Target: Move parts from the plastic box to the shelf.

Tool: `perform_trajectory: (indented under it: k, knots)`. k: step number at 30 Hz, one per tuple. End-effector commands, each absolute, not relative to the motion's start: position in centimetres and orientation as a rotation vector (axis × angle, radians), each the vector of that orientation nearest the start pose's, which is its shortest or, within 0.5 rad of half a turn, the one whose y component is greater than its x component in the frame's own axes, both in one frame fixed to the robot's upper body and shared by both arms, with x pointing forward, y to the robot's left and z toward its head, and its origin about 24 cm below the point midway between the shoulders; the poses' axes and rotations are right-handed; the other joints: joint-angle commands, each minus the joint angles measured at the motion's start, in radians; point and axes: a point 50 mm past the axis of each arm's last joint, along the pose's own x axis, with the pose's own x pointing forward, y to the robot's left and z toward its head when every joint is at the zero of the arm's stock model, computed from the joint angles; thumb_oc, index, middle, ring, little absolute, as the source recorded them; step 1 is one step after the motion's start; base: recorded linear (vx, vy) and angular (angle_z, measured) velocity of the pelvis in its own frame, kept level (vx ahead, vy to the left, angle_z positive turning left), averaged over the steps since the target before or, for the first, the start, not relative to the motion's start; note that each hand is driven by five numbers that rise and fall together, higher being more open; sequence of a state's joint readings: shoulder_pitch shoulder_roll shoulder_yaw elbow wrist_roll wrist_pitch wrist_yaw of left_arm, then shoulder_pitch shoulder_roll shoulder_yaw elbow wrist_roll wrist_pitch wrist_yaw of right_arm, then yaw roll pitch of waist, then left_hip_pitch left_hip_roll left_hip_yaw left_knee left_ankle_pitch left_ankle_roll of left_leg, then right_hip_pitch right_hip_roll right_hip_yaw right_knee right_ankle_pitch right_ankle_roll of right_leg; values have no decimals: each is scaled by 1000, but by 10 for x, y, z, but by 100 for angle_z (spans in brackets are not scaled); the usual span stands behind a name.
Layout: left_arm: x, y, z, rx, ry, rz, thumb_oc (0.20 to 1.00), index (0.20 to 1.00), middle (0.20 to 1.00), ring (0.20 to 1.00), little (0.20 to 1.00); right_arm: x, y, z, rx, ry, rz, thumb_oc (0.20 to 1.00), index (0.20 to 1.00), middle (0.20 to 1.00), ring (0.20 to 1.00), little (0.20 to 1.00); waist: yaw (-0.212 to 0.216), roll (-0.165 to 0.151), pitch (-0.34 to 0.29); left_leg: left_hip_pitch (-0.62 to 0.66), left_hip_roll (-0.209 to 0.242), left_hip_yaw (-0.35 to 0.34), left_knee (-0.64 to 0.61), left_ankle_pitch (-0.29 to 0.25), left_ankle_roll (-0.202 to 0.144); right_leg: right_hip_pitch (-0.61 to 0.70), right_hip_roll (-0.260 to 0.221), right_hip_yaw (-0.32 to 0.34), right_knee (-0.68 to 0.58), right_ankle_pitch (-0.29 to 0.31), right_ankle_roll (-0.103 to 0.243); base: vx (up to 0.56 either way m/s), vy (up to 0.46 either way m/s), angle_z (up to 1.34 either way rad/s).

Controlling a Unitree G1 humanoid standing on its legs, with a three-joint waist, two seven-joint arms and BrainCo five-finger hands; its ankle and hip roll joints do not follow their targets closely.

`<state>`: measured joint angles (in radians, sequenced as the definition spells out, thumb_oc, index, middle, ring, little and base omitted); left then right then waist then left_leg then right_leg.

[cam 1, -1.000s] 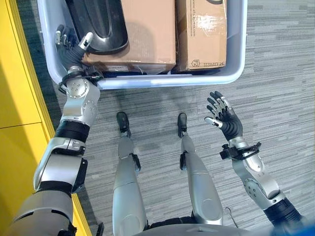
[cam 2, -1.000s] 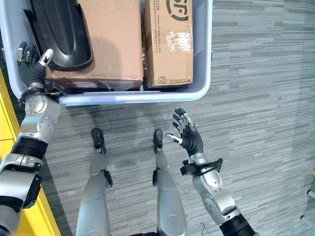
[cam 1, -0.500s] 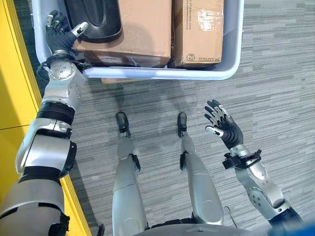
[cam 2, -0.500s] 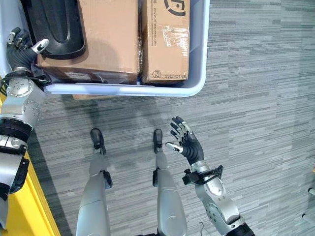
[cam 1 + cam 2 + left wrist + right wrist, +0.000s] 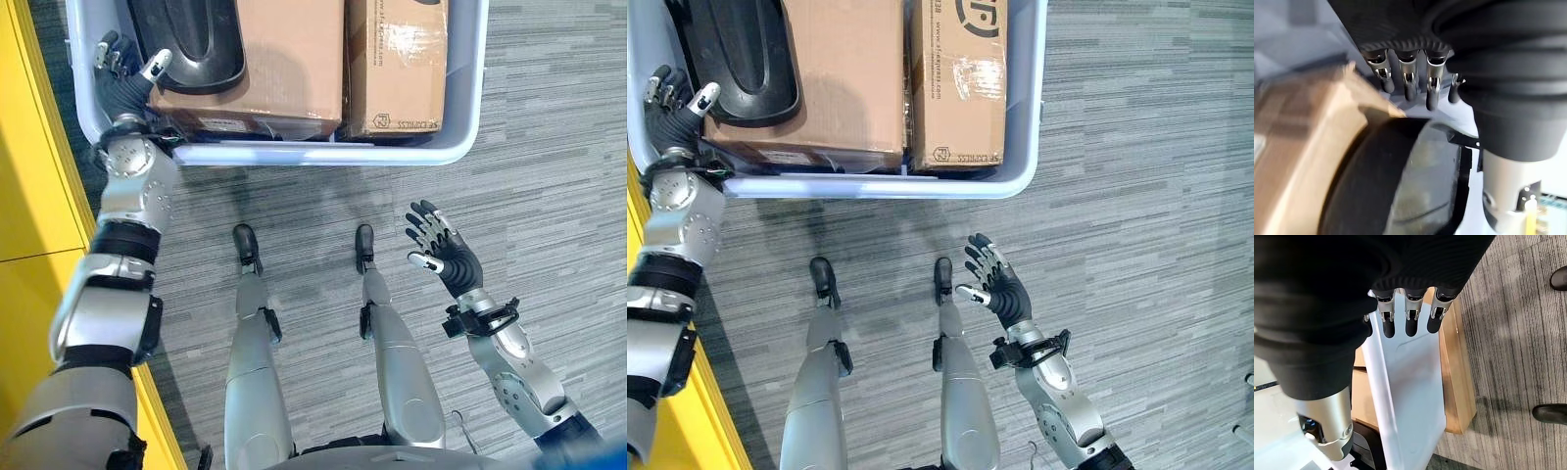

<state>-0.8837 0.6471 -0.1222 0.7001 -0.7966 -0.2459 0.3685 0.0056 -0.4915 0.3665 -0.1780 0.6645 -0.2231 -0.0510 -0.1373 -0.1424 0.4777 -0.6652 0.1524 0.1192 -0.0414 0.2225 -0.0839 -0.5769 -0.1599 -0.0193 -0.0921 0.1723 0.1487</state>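
The pale plastic box [image 5: 323, 155] lies on a brown support ahead. It holds a black moulded part [image 5: 191, 39], a wide cardboard box [image 5: 289, 59] and a narrower cardboard box [image 5: 397, 59]. My left hand [image 5: 122, 83] is open and reaches over the box's near left corner. Its fingers [image 5: 1408, 83] are straight, in the gap between the box wall and the black part [image 5: 1381, 186], and its thumb rests on the part's rim. The black part lies partly on the wide cardboard box [image 5: 1298, 147]. My right hand [image 5: 451, 257] hangs open over the floor at the lower right, palm facing inward and holding nothing.
A yellow panel [image 5: 29, 176] runs along the left side, close to my left arm. A wooden block [image 5: 1452, 372] sits under the plastic box's wall [image 5: 1405, 391]. Grey striped carpet [image 5: 549, 147] covers the floor to the right.
The view has hardly changed. My left hand stays at the black part's near left edge. My right hand has moved slightly, still open.
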Motion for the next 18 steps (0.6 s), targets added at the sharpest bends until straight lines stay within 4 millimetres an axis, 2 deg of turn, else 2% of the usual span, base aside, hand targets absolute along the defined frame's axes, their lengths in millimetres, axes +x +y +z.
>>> perform_trajectory:
  k: [1, 2, 3, 6, 12, 18]
  knots:
    - [363, 292, 141, -295, -163, 572, 1000, 1000, 1000, 1000, 1000, 240, -161, 98, 238, -235, 281, 1000, 1000, 1000, 1000, 1000, -8, -39, 42, 104, 59, -19, 72, -157, -38, 212, -89, -35, 19, -67, 56, 0, 0, 0]
    - [363, 292, 141, -295, -163, 572, 1000, 1000, 1000, 1000, 1000, 240, -161, 97, 238, -234, 281, 1000, 1000, 1000, 1000, 1000, -8, -39, 42, 104, 60, -19, 72, -157, -38, 212, -89, -35, 19, -67, 56, 0, 0, 0]
    - [359, 276, 122, -336, -129, 530, 1000, 1000, 1000, 1000, 1000, 242, -158, 99, 235, -238, 280, 1000, 1000, 1000, 1000, 1000, -4, -38, 42, 114, 59, -15, 70, -157, -36, 213, -89, -33, 25, -71, 53, 0, 0, 0]
    - [355, 262, 106, -387, -104, 498, 1000, 1000, 1000, 1000, 1000, 244, -155, 100, 226, -243, 277, 1000, 1000, 1000, 1000, 1000, -2, -36, 42, 126, 59, -12, 62, -155, -35, 215, -88, -29, 29, -74, 51, 0, 0, 0]
    - [349, 248, 97, -448, -103, 463, 1000, 1000, 1000, 1000, 1000, 246, -153, 100, 212, -242, 273, 1000, 1000, 1000, 1000, 1000, 4, -32, 42, 138, 58, -10, 57, -155, -31, 215, -88, -27, 36, -79, 46, 0, 0, 0]
    - [346, 244, 96, -480, -113, 460, 1000, 1000, 1000, 1000, 1000, 248, -152, 99, 203, -237, 268, 1000, 1000, 1000, 1000, 1000, 9, -24, 42, 152, 54, -5, 56, -157, -28, 221, -89, -23, 39, -84, 43, 0, 0, 0]
